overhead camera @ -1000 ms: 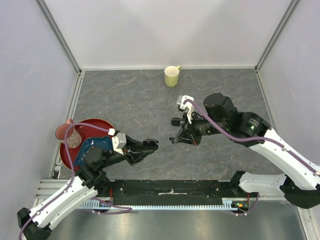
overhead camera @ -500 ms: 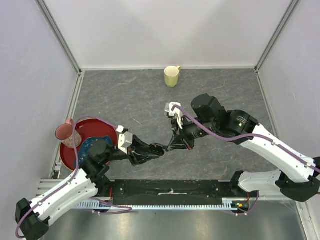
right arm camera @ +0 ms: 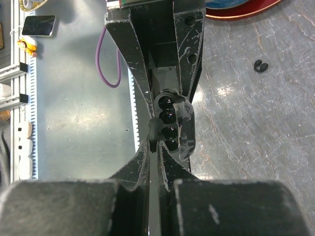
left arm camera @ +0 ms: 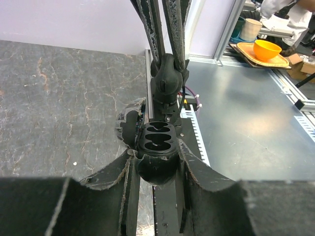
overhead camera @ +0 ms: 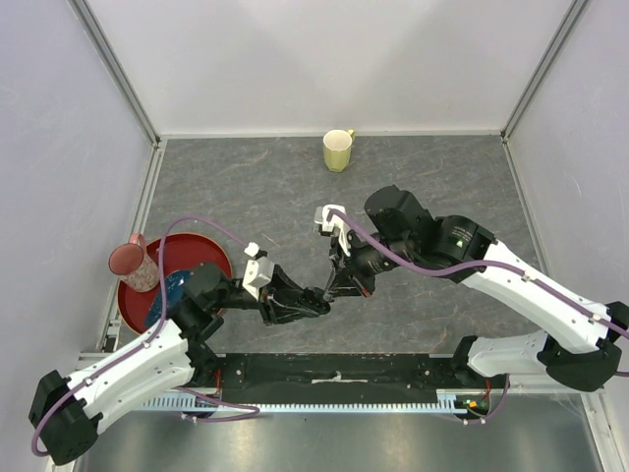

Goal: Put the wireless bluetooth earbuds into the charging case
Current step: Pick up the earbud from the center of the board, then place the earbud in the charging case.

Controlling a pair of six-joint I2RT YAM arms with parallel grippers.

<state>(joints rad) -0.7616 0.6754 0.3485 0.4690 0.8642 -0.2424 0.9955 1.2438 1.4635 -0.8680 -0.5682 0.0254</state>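
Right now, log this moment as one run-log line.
left gripper: shut on charging case, case open | right gripper: shut on earbud, directly over open case | earbud not yet seated

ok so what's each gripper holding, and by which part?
The left gripper clamps the charging case by the sides of its base; the right gripper pinches one earbud by its upper end, above the case.

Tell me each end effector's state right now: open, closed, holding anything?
Left end effector: closed on the open charging case.
Right end effector: closed on an earbud, poised over the case.
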